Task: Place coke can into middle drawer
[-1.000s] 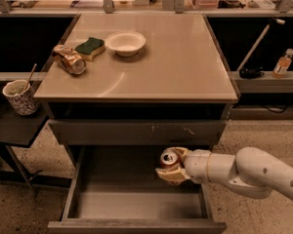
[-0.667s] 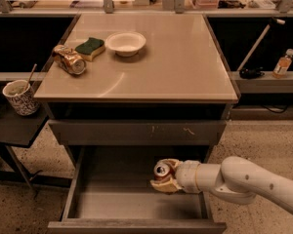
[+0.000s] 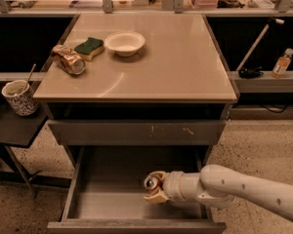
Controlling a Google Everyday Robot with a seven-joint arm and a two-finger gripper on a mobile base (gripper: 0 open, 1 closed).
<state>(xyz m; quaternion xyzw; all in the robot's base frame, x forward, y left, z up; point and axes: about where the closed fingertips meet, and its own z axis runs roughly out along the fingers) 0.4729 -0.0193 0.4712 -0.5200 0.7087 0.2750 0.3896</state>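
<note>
The coke can (image 3: 152,182), red-orange with a silver top, is held on its side in my gripper (image 3: 155,188), whose fingers close around it above and below. My white arm reaches in from the lower right. The can hangs low inside the open middle drawer (image 3: 107,199), a wide grey drawer pulled out at the bottom of the cabinet, over the right half of its floor. I cannot tell whether the can touches the floor.
The scratched grey drawer front (image 3: 136,132) sits shut above. On the cabinet top (image 3: 176,62) lie a dented gold-brown can (image 3: 68,60), a green sponge (image 3: 89,48) and a white bowl (image 3: 124,43). A patterned cup (image 3: 20,96) stands on a side table at left.
My gripper has moved left and lower with the can, deeper into the open drawer. Nothing on the cabinet top has moved.
</note>
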